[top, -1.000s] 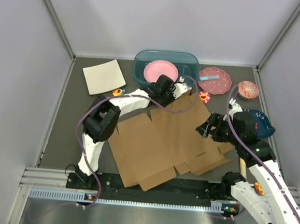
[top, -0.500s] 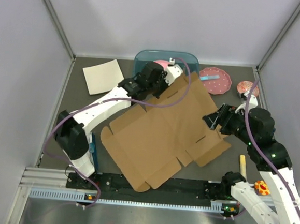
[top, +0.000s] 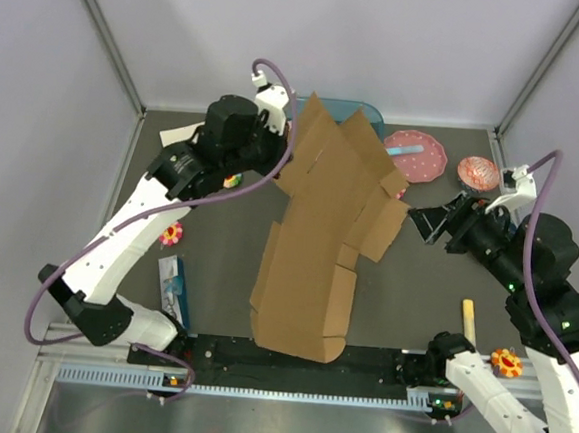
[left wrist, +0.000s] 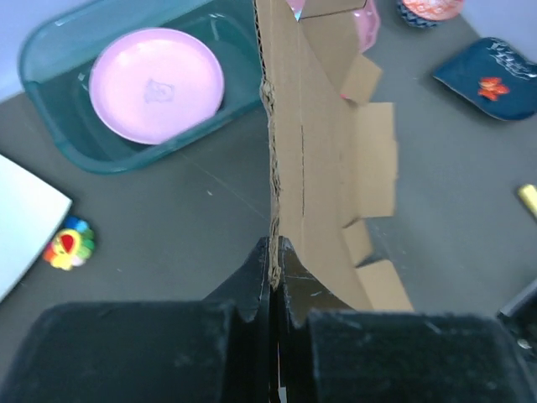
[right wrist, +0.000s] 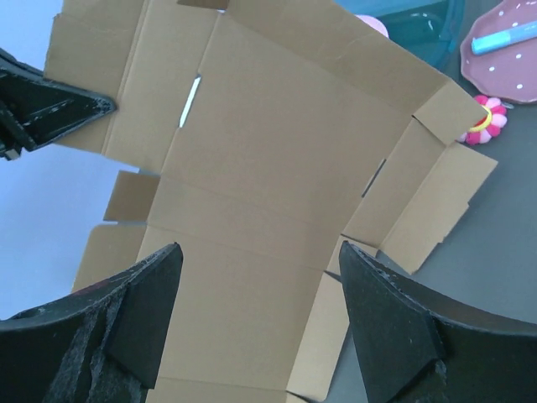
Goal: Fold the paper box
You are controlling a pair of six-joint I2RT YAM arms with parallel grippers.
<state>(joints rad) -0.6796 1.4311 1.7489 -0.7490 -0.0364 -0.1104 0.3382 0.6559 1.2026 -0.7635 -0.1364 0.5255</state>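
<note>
The paper box [top: 312,248] is a flat brown die-cut cardboard sheet. It is lifted off the table and hangs almost upright, with its lower end near the front edge. My left gripper [top: 290,126] is shut on its top edge. In the left wrist view the gripper [left wrist: 275,250] pinches the sheet [left wrist: 323,151], which is seen edge-on. My right gripper [top: 424,225] is open and empty to the right of the sheet, apart from it. In the right wrist view its fingers [right wrist: 147,298] frame the sheet's face [right wrist: 252,159].
A teal tub [left wrist: 59,92] holding a pink plate [left wrist: 155,75] stands at the back. A dotted pink plate [top: 420,155] and a cupcake cup [top: 478,173] are at the back right. A cream sheet [top: 181,133], flower toys [top: 172,233], a blue packet [top: 172,283] and a wooden stick [top: 469,321] lie around.
My left arm has raised the sheet from lying flat on the table to hanging nearly upright. My right gripper has drawn back to the right, away from the sheet's edge.
</note>
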